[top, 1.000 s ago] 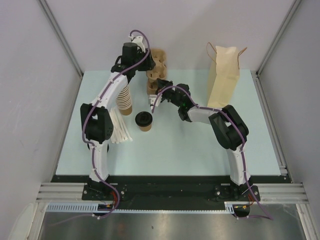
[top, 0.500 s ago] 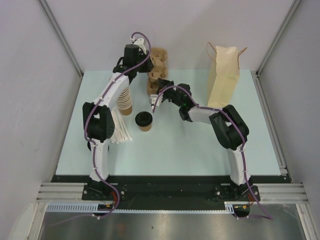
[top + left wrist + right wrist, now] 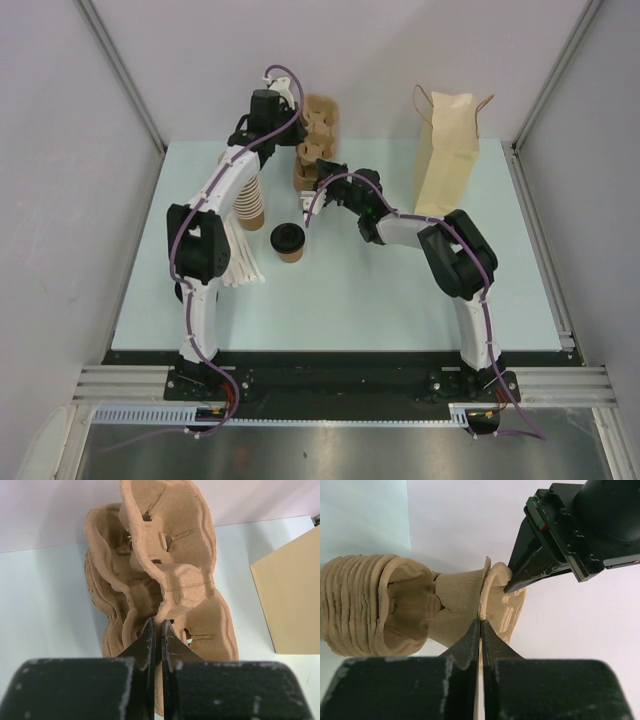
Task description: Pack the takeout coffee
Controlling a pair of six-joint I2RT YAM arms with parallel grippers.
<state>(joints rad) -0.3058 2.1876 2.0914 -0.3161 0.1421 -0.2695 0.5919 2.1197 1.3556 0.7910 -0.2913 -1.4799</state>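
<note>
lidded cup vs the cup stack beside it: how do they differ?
The takeout coffee has a black lid; the cup stack shows none. The takeout coffee is one short cup; the cup stack is many nested cups, far taller. The takeout coffee stands in the open; the left arm covers part of the cup stack. Both are brown paper, on the table.

Top cam fixed, high behind the bases, looks down over the whole table. Both wrist cams sit tight on the pulp carrier stack from opposite sides; right wrist also catches left gripper.
</note>
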